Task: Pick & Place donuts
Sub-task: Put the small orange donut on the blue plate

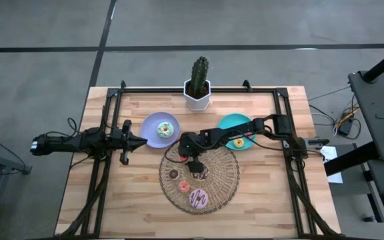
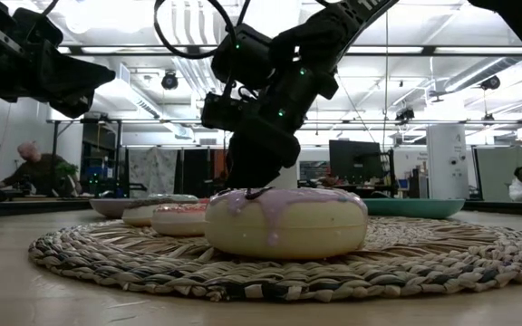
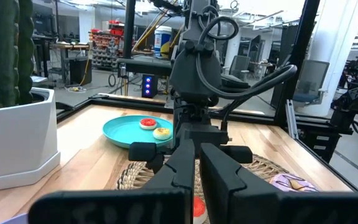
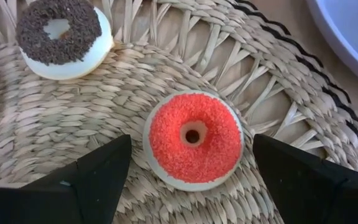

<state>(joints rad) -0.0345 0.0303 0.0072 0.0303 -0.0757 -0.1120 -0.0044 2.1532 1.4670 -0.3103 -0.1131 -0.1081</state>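
Note:
My right gripper [image 4: 191,142] is open above the wicker mat [image 1: 222,175]. Its fingers stand on either side of a small red-sprinkled donut [image 4: 193,138] that lies flat on the weave, with a gap on each side. In the high view this gripper [image 1: 195,165] hangs over the mat's far left part. A dark brown donut [image 4: 61,37] lies nearby on the mat, and the pink one [image 2: 286,222] rests at the mat's near edge. A white-green donut [image 1: 166,130] sits on the lavender plate [image 1: 149,127]. Red [image 3: 148,122] and yellow [image 3: 161,131] tiny donuts lie on the teal plate [image 3: 120,132]. My left gripper [image 1: 137,140] waits shut beside the lavender plate.
A cactus in a white pot [image 1: 197,87] stands at the far edge, between the two plates. Black frame rails [image 1: 105,167] run along both sides of the table. People sit in the room behind the table [image 2: 34,167].

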